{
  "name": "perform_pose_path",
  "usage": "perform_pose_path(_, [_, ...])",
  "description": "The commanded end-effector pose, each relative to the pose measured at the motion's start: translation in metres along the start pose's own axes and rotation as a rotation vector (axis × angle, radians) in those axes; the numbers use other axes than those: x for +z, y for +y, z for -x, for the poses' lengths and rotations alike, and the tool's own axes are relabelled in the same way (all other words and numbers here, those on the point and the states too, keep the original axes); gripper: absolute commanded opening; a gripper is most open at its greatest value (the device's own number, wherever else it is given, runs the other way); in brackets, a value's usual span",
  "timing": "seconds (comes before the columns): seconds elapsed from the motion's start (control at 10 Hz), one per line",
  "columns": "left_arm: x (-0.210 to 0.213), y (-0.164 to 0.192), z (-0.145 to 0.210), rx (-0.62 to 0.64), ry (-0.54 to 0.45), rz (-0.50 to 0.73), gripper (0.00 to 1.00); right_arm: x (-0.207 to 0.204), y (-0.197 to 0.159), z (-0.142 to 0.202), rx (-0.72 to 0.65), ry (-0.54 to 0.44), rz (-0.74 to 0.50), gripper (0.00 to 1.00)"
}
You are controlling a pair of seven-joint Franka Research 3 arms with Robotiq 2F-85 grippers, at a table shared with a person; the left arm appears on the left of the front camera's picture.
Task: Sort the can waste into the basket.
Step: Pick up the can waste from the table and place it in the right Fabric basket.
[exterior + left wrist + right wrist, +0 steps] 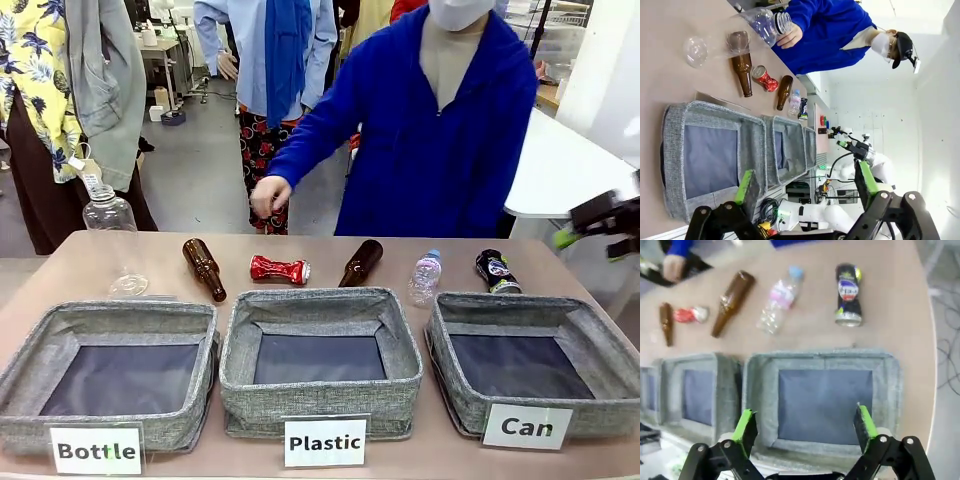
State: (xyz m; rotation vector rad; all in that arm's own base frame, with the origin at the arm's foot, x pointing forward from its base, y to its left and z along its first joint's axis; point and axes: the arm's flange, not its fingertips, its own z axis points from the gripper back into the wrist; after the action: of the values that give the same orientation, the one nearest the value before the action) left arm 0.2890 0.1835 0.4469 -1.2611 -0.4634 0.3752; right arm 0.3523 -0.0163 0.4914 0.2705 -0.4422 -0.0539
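Status: nothing sorted yet. Can basket has a bare floor. Both cans are on the bench behind the row of bins. Red can lies behind the Plastic bin, between two brown bottles. Black can lies just beyond the Can basket's far wall, near a small clear bottle.

Left jaws are wide open and empty, on the near side of the Bottle bin. Right jaws are wide open and empty, above the Can basket's near rim.

Views:
- Front view reads the bin labels and shows the person's hand above the bench's far edge, apart from the red can.
- Right wrist view looks straight down into the Can basket, and shows a clear gap between its wall and the black can.
- Left wrist view takes in all three bins edge-on, with the right arm far off.
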Motion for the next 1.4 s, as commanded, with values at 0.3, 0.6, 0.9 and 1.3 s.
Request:
perform_pose_path(0.3, [0.001,-0.001,0.0,-0.024,0.002,0.016,1.0,-0.017,0.011,-0.001,0.011,0.029,0.05,1.0])
perform_pose_path(0.6, [0.001,-0.001,0.0,-0.024,0.002,0.016,1.0,-0.026,0.036,0.003,0.04,0.092,0.158,1.0])
perform_pose_path(0.9, [0.001,-0.001,0.0,-0.024,0.002,0.016,1.0,-0.052,0.013,-0.068,-0.046,0.207,0.174,1.0])
perform_pose_path(1.3, [0.001,-0.001,0.0,-0.024,0.002,0.016,1.0,-0.105,-0.029,-0.127,-0.048,0.335,0.156,1.0])
